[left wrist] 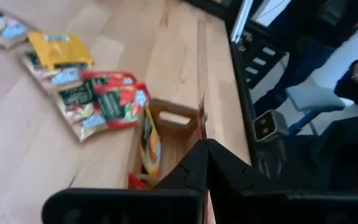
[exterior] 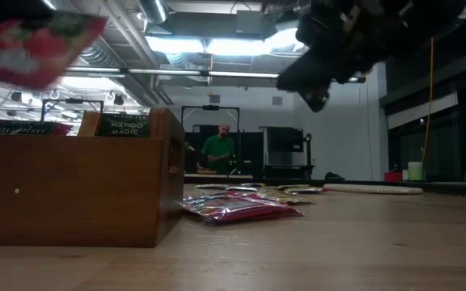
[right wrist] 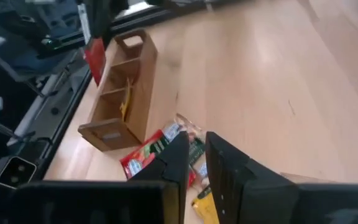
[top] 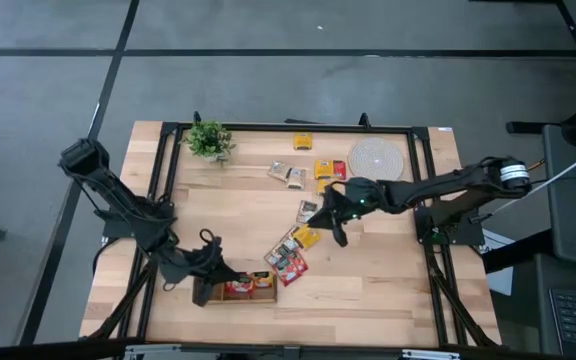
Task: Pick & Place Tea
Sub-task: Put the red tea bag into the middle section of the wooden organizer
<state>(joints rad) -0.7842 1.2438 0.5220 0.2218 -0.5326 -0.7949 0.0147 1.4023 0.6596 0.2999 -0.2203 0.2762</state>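
Note:
My left gripper [top: 206, 266] is shut on a red tea sachet [right wrist: 95, 57] above the middle of the long wooden tray [top: 268, 297]. The tray holds a red sachet [top: 236, 288] and an orange one [top: 261, 282] standing on edge. Loose sachets lie flat mid-table: a red and pale cluster [top: 288, 258], a yellow one [top: 306, 237] and one more [top: 308, 210]. My right gripper [right wrist: 196, 149] hovers above these, its fingers a narrow gap apart with nothing between them. My left gripper pinches the red sachet by its upper edge [right wrist: 93, 41] between its two fingers. The sachet hangs below the fingers, lifted clear of the tray. In the left wrist view it shows edge-on as a thin red line [left wrist: 202, 121] ahead of the fingertips.
More sachets lie toward the far edge [top: 303, 141], [top: 288, 173], [top: 325, 170]. A round woven mat [top: 376, 157] sits at the far right and a small green plant [top: 208, 140] at the far left. Bare wood lies at the near right [top: 378, 285]. A person stands in the room behind [exterior: 218, 149].

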